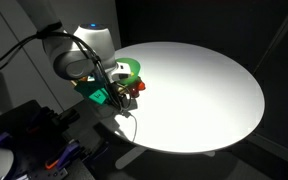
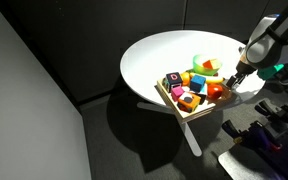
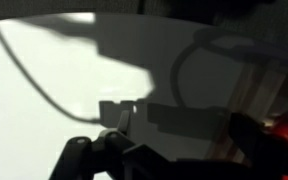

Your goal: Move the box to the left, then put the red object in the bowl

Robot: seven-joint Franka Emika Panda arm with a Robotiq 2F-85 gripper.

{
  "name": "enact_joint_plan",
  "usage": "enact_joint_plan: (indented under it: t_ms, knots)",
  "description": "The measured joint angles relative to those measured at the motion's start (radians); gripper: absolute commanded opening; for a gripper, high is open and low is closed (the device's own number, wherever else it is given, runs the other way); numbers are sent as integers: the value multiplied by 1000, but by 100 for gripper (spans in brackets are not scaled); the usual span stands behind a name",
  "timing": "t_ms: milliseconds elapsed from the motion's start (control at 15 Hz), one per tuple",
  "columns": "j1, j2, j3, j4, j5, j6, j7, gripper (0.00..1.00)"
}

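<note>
The light-brown wooden box (image 2: 171, 101) lies at the table's near edge, filled with several colourful toy pieces. A red object (image 2: 216, 90) sits at its end closest to the arm; it also shows in an exterior view (image 1: 135, 88). The green bowl (image 2: 204, 65) stands on the table just behind the box and shows in both exterior views (image 1: 133, 68). My gripper (image 2: 238, 76) hangs beside the red end of the box (image 1: 119, 86). In the dark wrist view the fingers (image 3: 184, 140) look spread with nothing between them; the box wall (image 3: 256, 90) is at the right.
The round white table (image 1: 204, 90) stretches wide beyond the bowl. The shadow of a black cable (image 3: 34, 80) falls across it. Dark walls surround the scene, and the robot's base and clutter stand beside the table (image 2: 274, 135).
</note>
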Motion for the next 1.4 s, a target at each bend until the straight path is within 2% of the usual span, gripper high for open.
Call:
enact_joint_plan:
  t_ms: [600,1400]
  knots:
    - [2,0,17,-1,0,1,46,100]
    - [49,0,18,28,2,-1,152,100]
